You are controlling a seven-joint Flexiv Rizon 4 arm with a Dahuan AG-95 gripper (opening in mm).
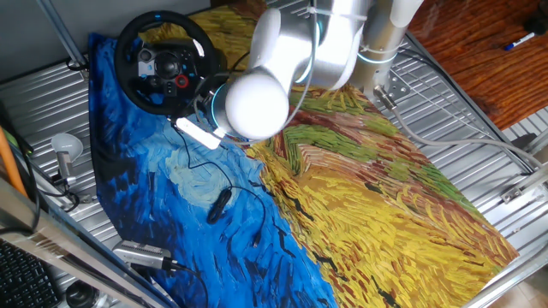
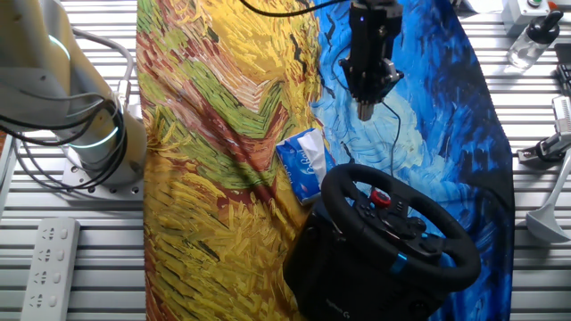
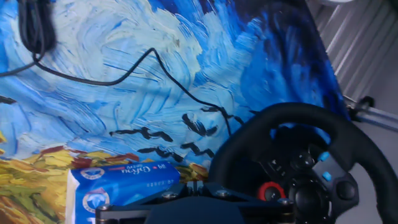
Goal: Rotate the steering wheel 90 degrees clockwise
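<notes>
I am hanging my pincer [image 2: 365, 111] above the blue part of the painted cloth [image 2: 223, 134] on the table [image 2: 53, 187], short of the steering wheel [image 2: 397, 227] and touching nothing. In the other fixed view its tips are reading as one narrow point, so it is probably nearly closed and empty, but the hand view is showing only a dark edge of my own body at the bottom, so I cannot tell for sure. Nearest below me a thin black cable [image 3: 124, 74] is snaking over the cloth; if I am dropping too low on the way in, a finger could be snagging it and dragging whatever it is tied to. Just beyond it the small blue-white box [image 3: 121, 186] is lying close beside the wheel's base, perhaps touching it; coming in from that side, I could be knocking it or trapping it against the base. Farther on, the wheel is standing tilted on its black base at the cloth's end, thick rim toward me, red knob [image 3: 268, 191] and small buttons on the hub. The rim is thick: if I am arriving with jaws this narrow I would be butting it rather than straddling it, and a shallow hold could be slipping partway through the turn. Pushing off the rim's arc could also be sliding the base on the loose cloth instead of turning the wheel, and reaching too far inward risks pressing the hub buttons.
</notes>
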